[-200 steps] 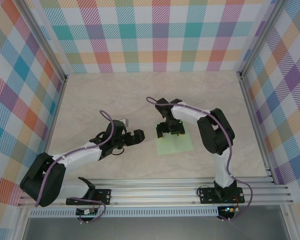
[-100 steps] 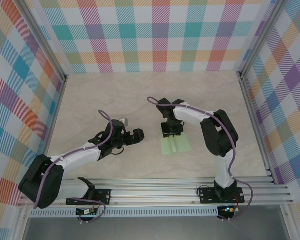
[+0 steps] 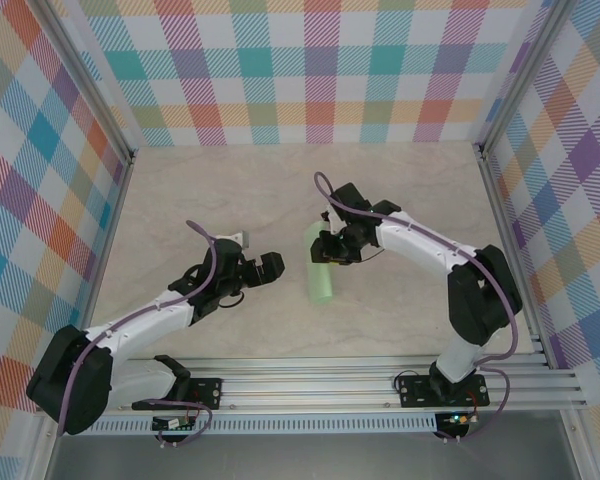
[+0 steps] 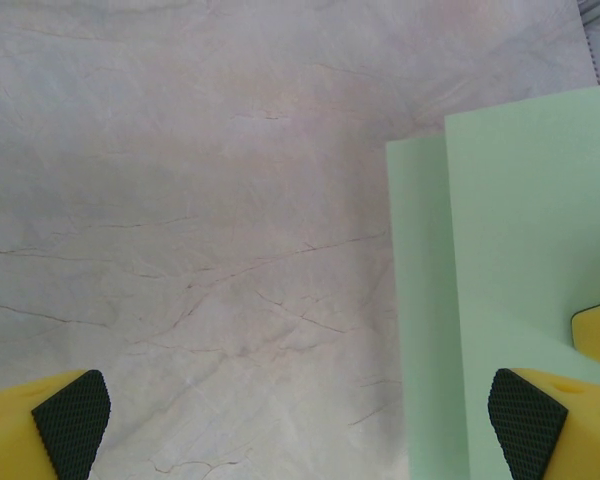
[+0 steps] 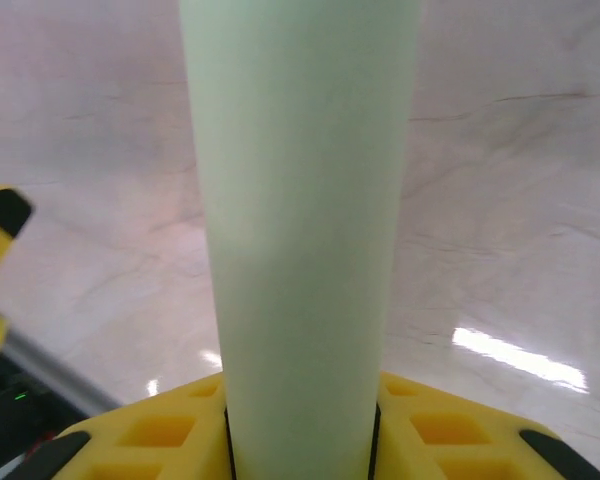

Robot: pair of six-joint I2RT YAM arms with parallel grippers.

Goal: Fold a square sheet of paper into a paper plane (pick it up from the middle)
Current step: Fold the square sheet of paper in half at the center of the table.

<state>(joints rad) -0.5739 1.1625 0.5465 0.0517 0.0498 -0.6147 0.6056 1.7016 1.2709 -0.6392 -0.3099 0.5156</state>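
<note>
Right hand is clamped on the square sheet of paper at its middle. The sheet lay flat a second ago and now hangs doubled, nearer the left hand, which stands wide. Judged: pickup done, creasing next. Plaid walls enclose the pale, veined tabletop.

Square sheet of paper, apparently doubled, flanks the spread end effector.
</note>
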